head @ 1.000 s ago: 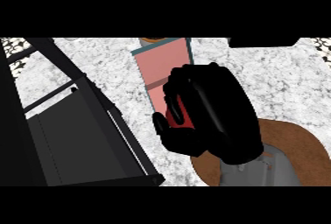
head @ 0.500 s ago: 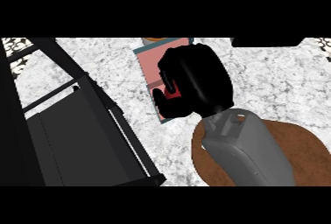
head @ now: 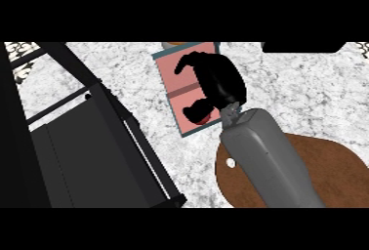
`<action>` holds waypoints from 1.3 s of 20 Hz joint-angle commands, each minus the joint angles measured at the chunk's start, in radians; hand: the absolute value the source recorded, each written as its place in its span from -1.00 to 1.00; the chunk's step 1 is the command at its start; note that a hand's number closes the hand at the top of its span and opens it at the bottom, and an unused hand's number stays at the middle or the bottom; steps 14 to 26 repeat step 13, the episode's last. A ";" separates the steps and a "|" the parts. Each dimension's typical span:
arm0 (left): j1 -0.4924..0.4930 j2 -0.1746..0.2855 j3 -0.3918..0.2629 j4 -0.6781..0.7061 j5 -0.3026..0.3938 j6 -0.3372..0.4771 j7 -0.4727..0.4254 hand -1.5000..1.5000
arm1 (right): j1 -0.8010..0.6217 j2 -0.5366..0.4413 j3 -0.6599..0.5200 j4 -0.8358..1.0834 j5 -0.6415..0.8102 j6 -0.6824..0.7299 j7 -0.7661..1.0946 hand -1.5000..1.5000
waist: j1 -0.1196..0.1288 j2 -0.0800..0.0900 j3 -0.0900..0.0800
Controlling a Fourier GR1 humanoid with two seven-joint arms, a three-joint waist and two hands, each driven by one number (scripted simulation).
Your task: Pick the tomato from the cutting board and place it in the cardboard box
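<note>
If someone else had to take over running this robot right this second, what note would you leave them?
Left hand: not in view.
Right hand: over the box; whether it grips anything is hidden from this view.
Tomato: only a red sliver shows under the hand, within the box's outline. It is off the cutting board.
Done: the tomato is picked up and at the box.
Left: check that it sits in the box, let go if the hand has it, then draw the arm back.
</note>
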 commanded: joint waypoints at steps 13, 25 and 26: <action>-0.077 0.089 -0.042 0.091 -0.075 -0.214 0.036 0.00 | -0.023 0.002 -0.332 0.140 -0.524 -0.287 -0.336 -1.00 | -0.039 -0.001 -0.034; -0.077 0.089 -0.042 0.091 -0.075 -0.214 0.036 0.00 | -0.023 0.002 -0.332 0.140 -0.524 -0.287 -0.336 -1.00 | -0.039 -0.001 -0.034; -0.077 0.089 -0.042 0.091 -0.075 -0.214 0.036 0.00 | -0.023 0.002 -0.332 0.140 -0.524 -0.287 -0.336 -1.00 | -0.039 -0.001 -0.034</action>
